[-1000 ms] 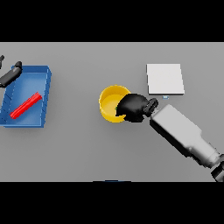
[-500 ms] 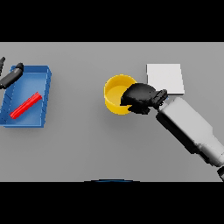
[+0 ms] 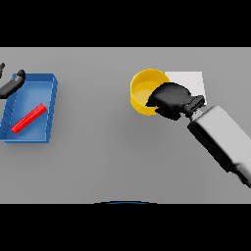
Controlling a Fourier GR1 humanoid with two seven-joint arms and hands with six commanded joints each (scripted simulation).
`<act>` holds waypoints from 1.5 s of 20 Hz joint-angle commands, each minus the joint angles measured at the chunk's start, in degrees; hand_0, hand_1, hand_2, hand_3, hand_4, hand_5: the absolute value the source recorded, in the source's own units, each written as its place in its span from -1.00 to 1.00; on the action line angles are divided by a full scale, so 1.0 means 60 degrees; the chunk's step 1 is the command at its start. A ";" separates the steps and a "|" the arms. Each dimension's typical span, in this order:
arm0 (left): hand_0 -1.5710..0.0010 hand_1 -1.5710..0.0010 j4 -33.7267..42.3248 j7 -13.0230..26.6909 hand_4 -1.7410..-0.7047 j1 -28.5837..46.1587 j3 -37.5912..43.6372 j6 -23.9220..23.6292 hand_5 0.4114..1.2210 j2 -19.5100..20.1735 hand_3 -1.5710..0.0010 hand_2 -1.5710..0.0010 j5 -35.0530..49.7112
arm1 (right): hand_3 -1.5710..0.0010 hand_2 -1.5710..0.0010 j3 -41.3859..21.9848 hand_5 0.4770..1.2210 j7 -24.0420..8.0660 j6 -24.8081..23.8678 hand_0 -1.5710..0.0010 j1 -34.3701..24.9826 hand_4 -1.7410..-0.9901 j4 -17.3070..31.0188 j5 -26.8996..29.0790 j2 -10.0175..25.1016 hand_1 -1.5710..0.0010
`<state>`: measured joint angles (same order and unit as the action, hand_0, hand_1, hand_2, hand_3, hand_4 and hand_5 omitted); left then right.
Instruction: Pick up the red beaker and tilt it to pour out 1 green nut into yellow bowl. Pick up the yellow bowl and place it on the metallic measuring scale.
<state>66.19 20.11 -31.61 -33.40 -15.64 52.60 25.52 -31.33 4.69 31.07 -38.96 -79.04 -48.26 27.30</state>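
My right hand [image 3: 169, 99] is shut on the near right rim of the yellow bowl [image 3: 142, 89], which it holds up beside the left edge of the metallic measuring scale [image 3: 190, 82], a pale square plate partly hidden behind the hand. The bowl's inside looks plain yellow; no nut shows in it. The red beaker [image 3: 28, 118] lies on its side in the blue tray [image 3: 46, 109] at the left. My left hand [image 3: 11, 84] shows at the far left edge, over the tray's far corner.
The blue tray takes up the left side of the grey table [image 3: 108, 157]. My right forearm [image 3: 223, 142] stretches from the lower right towards the bowl.
The right hand has carried the yellow bowl up and to the right, from the table's middle to the scale's left edge. The left hand and the beaker have stayed put.
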 commanded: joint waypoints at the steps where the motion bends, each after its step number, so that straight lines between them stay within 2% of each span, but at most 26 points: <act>1: 1.00 1.00 0.0047 -0.0018 0.96 0.0022 -0.0021 -0.0055 -0.28 -0.0063 1.00 1.00 0.0003 | -0.46 -0.93 0.0059 1.00 0.0069 -0.0168 -0.99 -0.0093 -1.00 0.0213 -0.0063 0.0031 -1.00; 3: 1.00 1.00 0.0291 -0.0034 0.95 0.0098 -0.0009 -0.0086 -0.25 0.0040 1.00 1.00 0.0037 | -0.47 -0.95 0.0258 1.00 0.0164 -0.0435 -1.00 -0.0133 -1.00 0.0502 -0.0063 0.0217 -1.00; 5: 1.00 1.00 0.0339 0.0330 0.95 0.0043 -0.0070 -0.0188 -0.24 0.0039 1.00 1.00 0.0004 | -0.47 -0.95 0.0479 1.00 0.0132 -0.0615 -1.00 -0.0209 -1.00 0.0833 -0.0041 0.0263 -1.00; 7: 1.00 1.00 0.0301 0.0388 0.95 0.0110 -0.0045 -0.0162 -0.23 0.0145 1.00 1.00 0.0006 | -0.46 -0.96 0.0719 1.00 0.0121 -0.0867 -1.00 -0.0216 -1.00 0.1234 -0.0105 0.0352 -1.00; 10: 1.00 1.00 0.0343 0.0293 0.93 0.0164 -0.0023 -0.0141 -0.20 0.0050 1.00 1.00 0.0098 | -0.46 -0.97 0.0902 1.00 0.0463 -0.1455 -1.00 -0.0349 -1.00 0.2045 -0.0308 0.0464 -1.00; 12: 1.00 1.00 0.0353 0.0500 0.95 0.0083 -0.0085 -0.0180 -0.20 0.0053 1.00 1.00 0.0027 | -0.46 -0.96 0.1092 1.00 0.0525 -0.1658 -1.00 -0.0427 -1.00 0.2551 -0.0389 0.0538 -1.00; 14: 1.00 1.00 0.0347 0.0468 0.97 0.0072 -0.0049 -0.0057 -0.21 0.0171 1.00 1.00 0.0039 | -0.47 -0.93 0.1230 1.00 0.0403 -0.1848 -1.00 -0.0595 -1.00 0.3292 -0.0443 0.0422 -1.00; 19: 1.00 1.00 0.0356 0.0525 0.96 0.0058 -0.0094 -0.0103 -0.25 0.0083 1.00 1.00 0.0023 | -0.65 -0.85 0.1519 1.00 0.0714 -0.2374 -1.00 -0.0773 -1.00 0.4624 -0.0518 0.0243 -1.00; 24: 1.00 1.00 0.0252 0.0444 0.95 0.0082 -0.0091 -0.0082 -0.25 0.0035 1.00 1.00 0.0020 | -0.79 -0.77 0.1778 1.00 0.0935 -0.2490 -0.97 -0.0960 -1.00 0.5616 -0.0434 -0.0101 -1.00; 26: 1.00 1.00 0.0306 0.0476 0.96 0.0060 -0.0061 -0.0067 -0.26 0.0152 1.00 1.00 0.0014 | -0.87 -0.74 0.1833 1.00 0.0778 -0.2350 -0.87 -0.1063 -1.00 0.5818 -0.0436 -0.0243 -1.00; 27: 1.00 1.00 0.0388 0.0474 0.96 0.0120 -0.0088 -0.0128 -0.26 0.0166 1.00 1.00 -0.0009 | -0.89 -0.74 0.1841 1.00 0.0881 -0.2373 -0.80 -0.1039 -1.00 0.5841 -0.0449 -0.0234 -1.00; 28: 1.00 1.00 0.0478 0.0570 0.96 0.0145 -0.0093 -0.0158 -0.25 0.0164 1.00 1.00 0.0034 | -0.82 -0.75 0.1870 1.00 0.1102 -0.2372 -0.79 -0.1030 -1.00 0.5881 -0.0439 -0.0167 -1.00; 29: 1.00 1.00 0.0355 0.0612 0.96 0.0054 -0.0116 -0.0120 -0.25 0.0092 1.00 1.00 0.0009 | -0.74 -0.76 0.1902 1.00 0.1045 -0.2240 -0.78 -0.1100 -1.00 0.5950 -0.0453 -0.0157 -1.00; 30: 1.00 1.00 0.0328 0.0571 0.95 0.0058 -0.0094 -0.0105 -0.25 0.0062 1.00 1.00 0.0040 | -0.53 -0.81 0.1969 1.00 0.1096 -0.2127 -0.70 -0.1077 -1.00 0.5964 -0.0417 -0.0086 -0.86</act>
<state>68.16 23.52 -31.25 -33.96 -16.27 52.97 25.77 -19.50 11.25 18.32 -45.42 -43.25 -50.84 26.82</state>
